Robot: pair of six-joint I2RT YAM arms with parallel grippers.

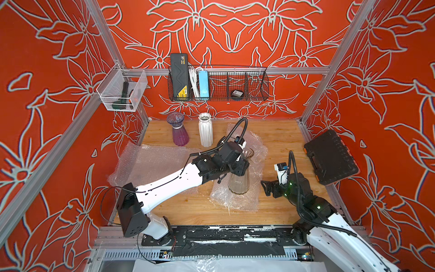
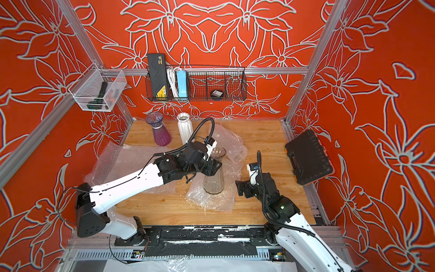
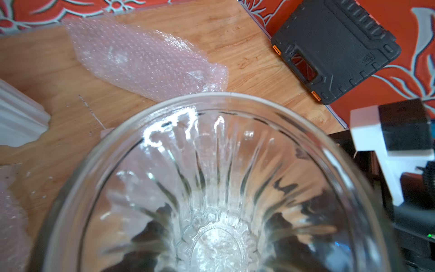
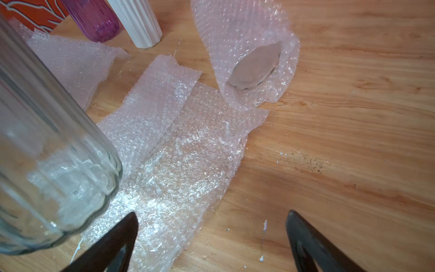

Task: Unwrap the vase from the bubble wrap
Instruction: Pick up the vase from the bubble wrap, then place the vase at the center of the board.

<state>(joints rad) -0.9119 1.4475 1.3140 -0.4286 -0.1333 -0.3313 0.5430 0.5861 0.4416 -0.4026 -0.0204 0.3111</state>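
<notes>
Since the desk point(image 1: 277, 141) leaves bare wood only at its front and right, with bubble wrap point(image 1: 235, 200) sprawled mid-desk, the clear vase point(image 1: 239, 183) that my left claw point(image 1: 242, 164) pinches at the neck over that wrap may slip, the glass being smooth, or snag the sheet; my right claw point(image 4: 211, 212) gapes wide, empty

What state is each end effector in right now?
Left end effector: closed on the clear ribbed glass vase.
Right end effector: open, holding nothing.
</notes>
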